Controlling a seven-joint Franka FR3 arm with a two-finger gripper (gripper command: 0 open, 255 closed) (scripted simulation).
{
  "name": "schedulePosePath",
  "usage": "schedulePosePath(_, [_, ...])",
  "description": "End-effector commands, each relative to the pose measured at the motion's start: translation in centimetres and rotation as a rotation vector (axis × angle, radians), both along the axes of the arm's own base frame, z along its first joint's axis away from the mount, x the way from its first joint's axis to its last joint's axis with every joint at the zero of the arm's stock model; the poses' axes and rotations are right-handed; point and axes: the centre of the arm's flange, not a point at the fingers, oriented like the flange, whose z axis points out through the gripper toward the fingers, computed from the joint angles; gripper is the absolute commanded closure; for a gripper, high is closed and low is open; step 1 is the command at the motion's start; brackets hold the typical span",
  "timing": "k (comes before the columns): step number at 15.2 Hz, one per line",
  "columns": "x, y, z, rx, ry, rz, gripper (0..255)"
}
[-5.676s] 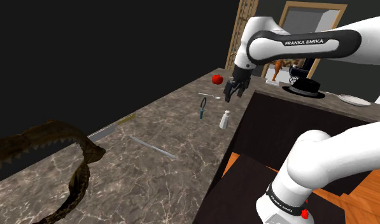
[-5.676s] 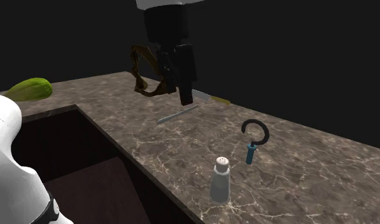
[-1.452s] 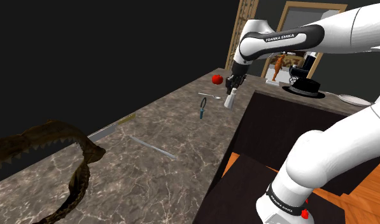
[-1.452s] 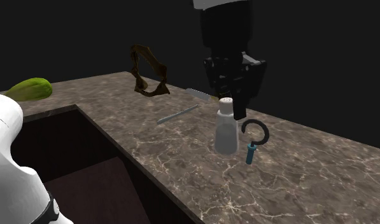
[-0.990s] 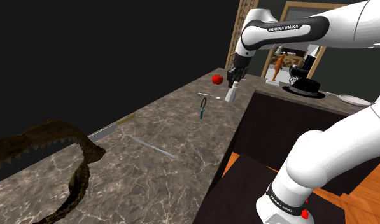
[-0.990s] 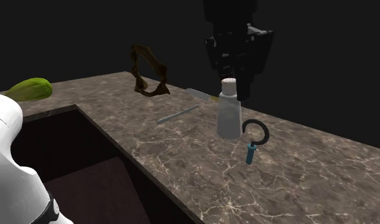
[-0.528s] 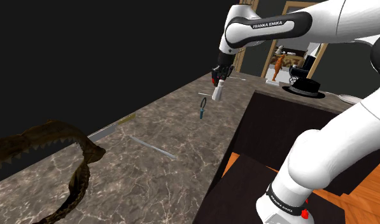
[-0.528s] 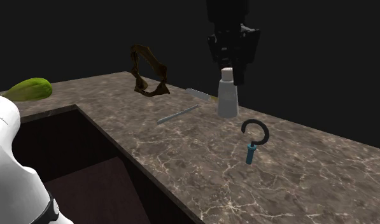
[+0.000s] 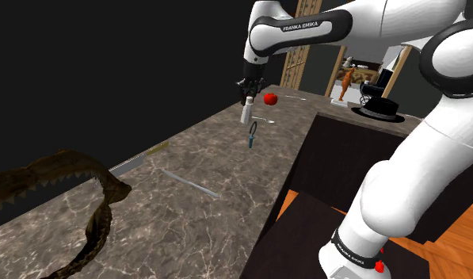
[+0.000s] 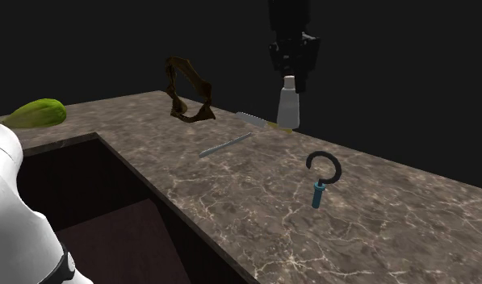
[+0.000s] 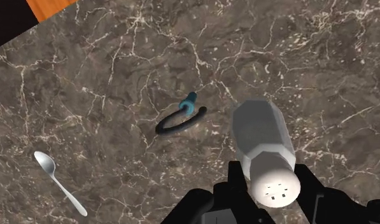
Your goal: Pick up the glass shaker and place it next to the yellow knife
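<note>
While the black fingers (image 11: 232,183) are clamped tight on the cap end of the pale grey shaker (image 10: 287,103), it hangs upright in the air over the dark marble tabletop (image 10: 231,210), not touching it. From the wrist view you look down past the shaker at a black hook with a blue handle (image 11: 180,119) lying on the stone close by, plus a spoon (image 11: 58,181) further off. Shoulder view puts the yellow knife (image 9: 139,158) well apart from the shaker, along the tabletop toward that view's left, with a thin grey utensil (image 9: 191,184) near it. On the second exterior view the shaker overlaps the knife's handle end, so depth is hard to judge there. A brown jaw-shaped thing (image 10: 185,90) sits beyond the knife.
</note>
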Motion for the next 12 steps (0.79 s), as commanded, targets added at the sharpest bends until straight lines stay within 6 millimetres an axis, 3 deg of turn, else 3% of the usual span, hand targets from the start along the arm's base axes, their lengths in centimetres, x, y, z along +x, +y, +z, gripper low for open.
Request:
schedulePosePath(1, [1.6, 1.9, 0.0, 0.000, 0.000, -0.001, 255])
schedulePosePath(12, [11.9, 12.2, 0.0, 0.000, 0.000, -0.001, 255])
